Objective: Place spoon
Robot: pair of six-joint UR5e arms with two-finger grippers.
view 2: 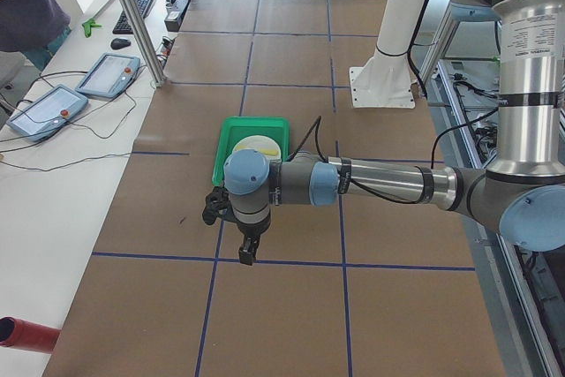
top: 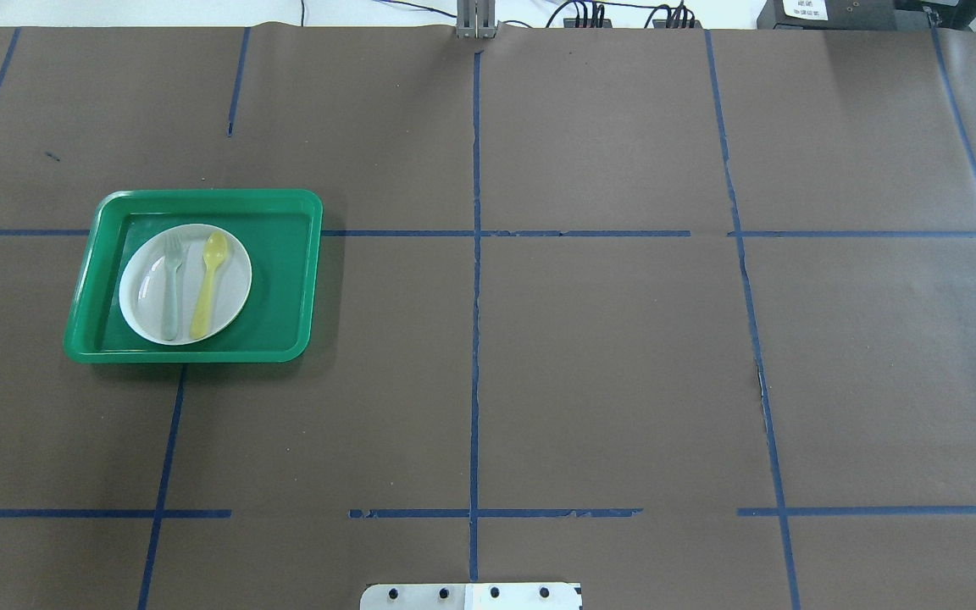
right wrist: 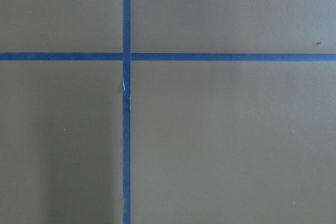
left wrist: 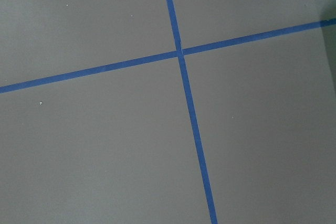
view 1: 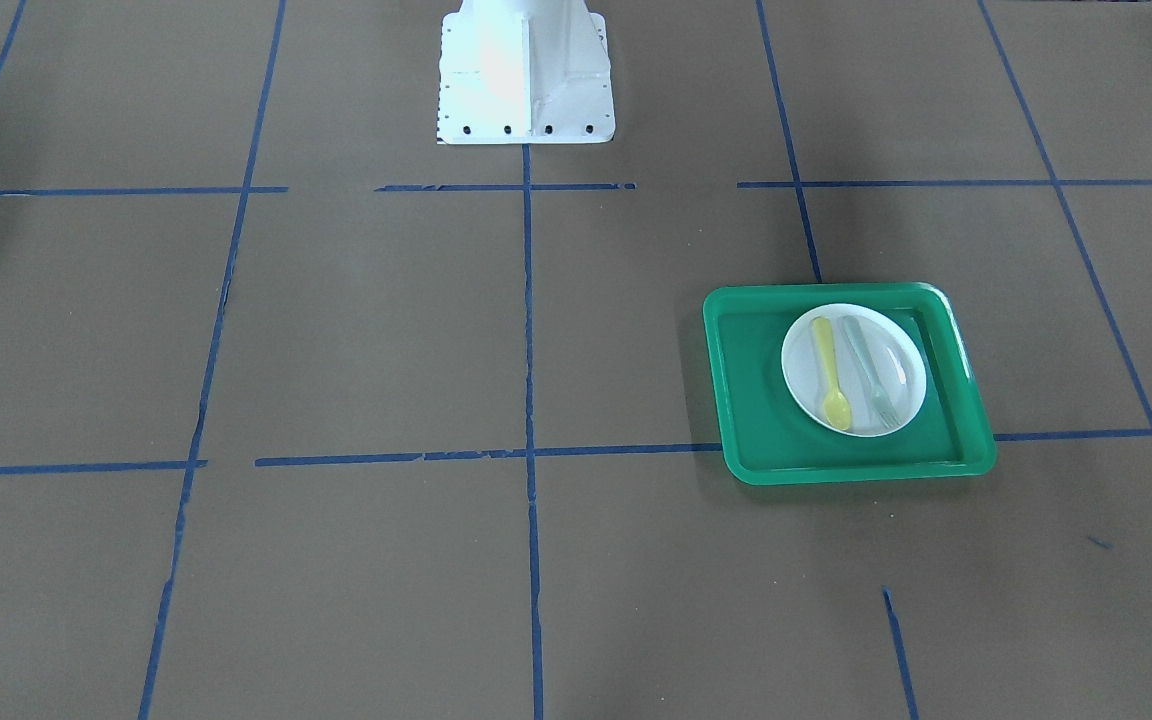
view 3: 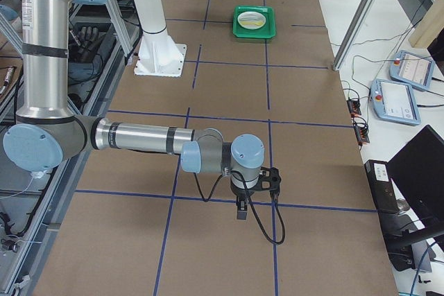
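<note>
Whether the fingers are spread cannot be told on the left gripper or the right gripper; both are hung over the brown paper-covered table. The small yellow plastic spoon is seen flat on the round white plate in the green plastic tray, just beside the pale grey-green translucent fork. The fork could be caught too, being so near. In the overhead view, room is offered on the tray floor right of the plate, up to the raised rim.

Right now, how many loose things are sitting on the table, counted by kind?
green tray: 1
white plate: 1
yellow spoon: 1
grey-green fork: 1
Total: 4
</note>
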